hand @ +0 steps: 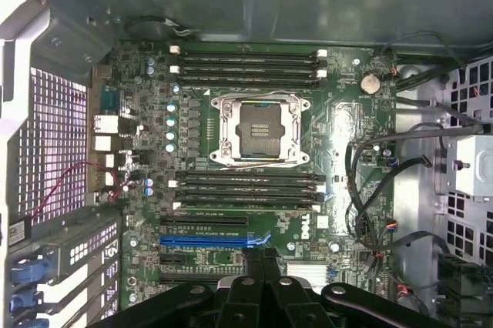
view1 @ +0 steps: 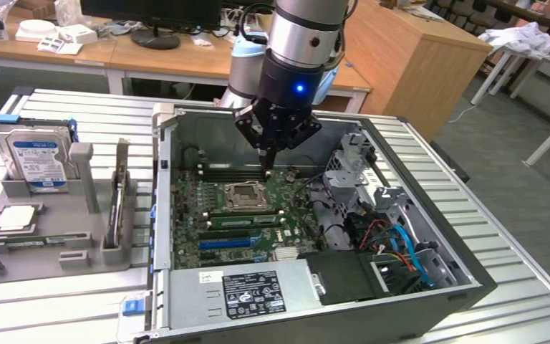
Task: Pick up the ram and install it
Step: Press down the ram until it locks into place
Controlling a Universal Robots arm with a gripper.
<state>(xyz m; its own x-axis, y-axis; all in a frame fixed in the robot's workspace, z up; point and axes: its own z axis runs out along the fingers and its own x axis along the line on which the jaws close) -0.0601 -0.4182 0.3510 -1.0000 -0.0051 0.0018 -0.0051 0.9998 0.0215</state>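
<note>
My gripper [view1: 268, 163] hangs shut and empty over the open computer case, above the motherboard's [view1: 246, 215] far memory slots; in the wrist view its closed fingertips [hand: 262, 259] sit over the blue slot [hand: 212, 240]. The ram [view1: 31, 241], a thin green stick, appears to lie flat in the grey holder at the exterior view's left, well away from the gripper. A similar green stick with dark chips [view1: 241, 219] seems to stand in a slot just in front of the CPU socket [hand: 260, 129]. Black slots with white clips [hand: 246, 65] flank the socket.
The grey holder [view1: 79, 251] also carries an upright hard drive [view1: 36, 154], a square chip [view1: 15, 218] and a tall thin card [view1: 117, 197]. Case walls [view1: 165, 186], a drive cage [view1: 356, 165] and cable bundles [hand: 370, 189] ring the board. A power supply [view1: 251, 290] lies at the near side.
</note>
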